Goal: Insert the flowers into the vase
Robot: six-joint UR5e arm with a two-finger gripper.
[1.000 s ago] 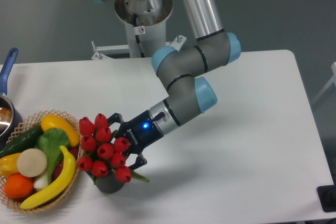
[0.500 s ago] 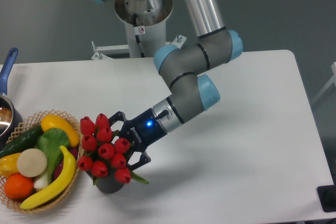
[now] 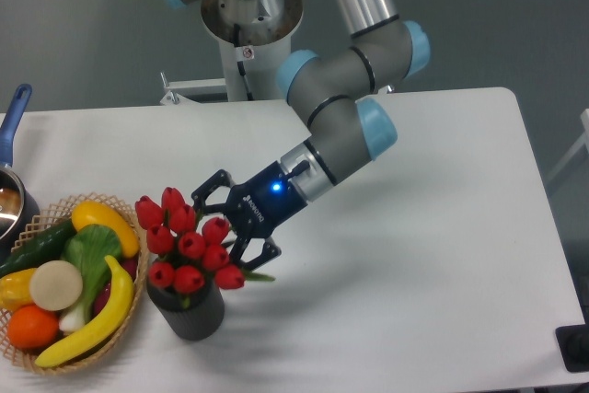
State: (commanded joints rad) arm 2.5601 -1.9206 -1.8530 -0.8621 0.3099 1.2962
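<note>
The camera's fixed view takes in, nearest its own edge, the vase (image 3: 191,312), a dark ribbed cylinder standing upright on the white table (image 3: 433,255), just beside the rim of the wicker basket (image 3: 120,324) that holds a banana, an orange and other produce at the left. The flowers (image 3: 189,244) sit right above the vase mouth, a tight cluster of red buds with the lowest blooms at the rim and the stems apparently reaching down inside, though the buds hide how deep they go (a green leaf sticks out to the right at rim level). Behind and to the right of the bunch, the gripper (image 3: 224,224) comes in at a slant, its dark fingers spread wide on either side of the rear of the bunch; whether they touch the blooms or leaves I cannot tell, and they do not look clamped. That spread suggests the bunch is being left to rest on the vase's rim instead of being carried. Farther back, the grey and blue arm (image 3: 345,121) rises toward its base, and a blue-handled pot (image 3: 11,158) stands at the far left edge.
</note>
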